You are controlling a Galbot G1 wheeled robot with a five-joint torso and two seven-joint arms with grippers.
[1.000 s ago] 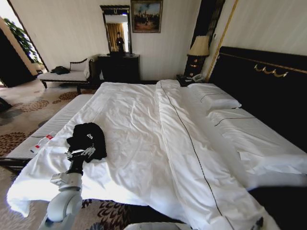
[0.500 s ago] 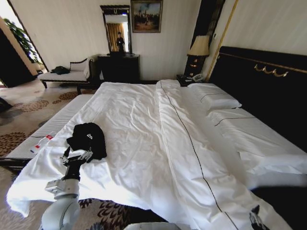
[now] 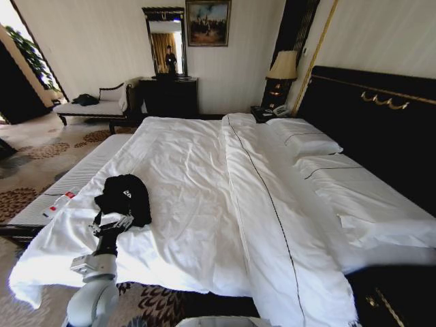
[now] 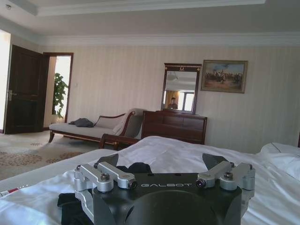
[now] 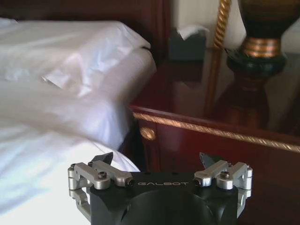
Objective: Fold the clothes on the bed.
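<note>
The clothes, a black T-shirt (image 3: 125,196), lie bunched in a heap near the left edge of the bed (image 3: 204,184), on the white duvet. My left gripper (image 3: 112,223) hovers at the heap's near edge with its fingers spread open and nothing between them. I cannot tell whether it touches the cloth. In the left wrist view the left gripper (image 4: 161,163) is open, with the black T-shirt (image 4: 137,167) just beyond and below it. In the right wrist view my right gripper (image 5: 157,161) is open and empty, low beside the bed (image 5: 56,89) and facing a dark nightstand (image 5: 211,117).
A pale striped bench (image 3: 75,178) runs along the bed's left side with a small red-labelled bottle (image 3: 60,202) on it. Pillows (image 3: 310,144) lie by the dark headboard (image 3: 381,116). A chaise (image 3: 95,106) and a dresser (image 3: 169,95) stand by the far wall.
The left arm has shifted slightly by the T-shirt's near edge. The right gripper, at the lower right corner half a second ago, has dropped out of the head view. The T-shirt has not moved.
</note>
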